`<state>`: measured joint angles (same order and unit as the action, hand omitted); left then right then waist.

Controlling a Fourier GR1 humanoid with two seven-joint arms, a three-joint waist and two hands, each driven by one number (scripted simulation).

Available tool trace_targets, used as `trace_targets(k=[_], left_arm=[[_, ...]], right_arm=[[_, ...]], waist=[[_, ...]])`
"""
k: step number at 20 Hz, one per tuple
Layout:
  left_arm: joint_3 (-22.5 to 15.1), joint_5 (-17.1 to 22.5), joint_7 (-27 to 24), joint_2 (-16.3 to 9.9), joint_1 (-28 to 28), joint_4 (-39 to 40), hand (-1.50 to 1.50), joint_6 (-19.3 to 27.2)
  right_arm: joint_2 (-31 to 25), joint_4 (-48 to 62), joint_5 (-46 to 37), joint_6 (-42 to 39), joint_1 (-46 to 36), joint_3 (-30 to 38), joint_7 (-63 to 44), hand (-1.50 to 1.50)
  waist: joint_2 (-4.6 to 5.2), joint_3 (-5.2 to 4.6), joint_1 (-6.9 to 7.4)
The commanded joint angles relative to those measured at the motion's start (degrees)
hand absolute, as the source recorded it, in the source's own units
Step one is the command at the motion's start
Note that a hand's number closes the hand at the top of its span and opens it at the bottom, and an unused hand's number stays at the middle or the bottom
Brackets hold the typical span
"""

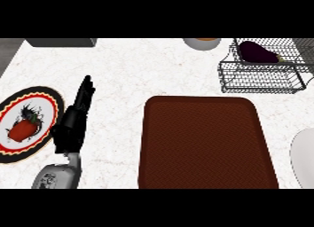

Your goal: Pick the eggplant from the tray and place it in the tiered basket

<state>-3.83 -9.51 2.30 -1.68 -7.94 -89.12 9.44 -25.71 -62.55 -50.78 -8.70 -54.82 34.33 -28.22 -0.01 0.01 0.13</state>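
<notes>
Left black hand (74,117) is resting with straight, relaxed fingers; far to its upper right, the dark purple eggplant (258,52) is lying in the wire tiered basket (261,80), so keeping clear seems best.

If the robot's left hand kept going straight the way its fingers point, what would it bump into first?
Probably nothing nearby: the left hand points up the bare counter, passing right of the plate. The dark box at the far edge looks nearest, though height is unclear.

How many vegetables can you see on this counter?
2. A dark purple eggplant lies in the wire tiered basket at the upper right. A red one sits on the patterned plate at the left. Others may be out of view.
</notes>
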Motion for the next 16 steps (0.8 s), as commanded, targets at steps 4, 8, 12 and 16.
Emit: trace_targets(k=[4, 8, 12, 16], left_arm=[[-1.05, -1.55, -0.09, 1.38, 0.79, 0.15, 0.00, 1.99], [-0.13, -0.39, 0.26, -0.42, 3.20, -1.92, 0.00, 0.34], [0.90, -0.67, -0.24, -0.36, 2.27, -1.81, 0.00, 1.48], [1.84, 0.46, -0.06, -0.92, 2.54, -1.19, 0.00, 0.54]], right_arm=[[-5.51, -6.63, 6.71, -0.33, 4.79, 9.62, -5.09, -1.50], [-6.98, -12.19, 15.58, -5.10, 12.62, 17.93, -3.11, -1.50], [-13.56, -11.61, 23.60, -12.74, 22.27, 27.62, 3.33, -1.50], [-13.91, -13.56, 31.44, -19.95, 32.60, 36.09, 8.58, -1.50]], waist=[[-0.41, 0.00, -1.49], [-0.65, 0.01, -1.85], [-0.48, 0.07, -2.48], [-0.43, 0.06, -2.57]])
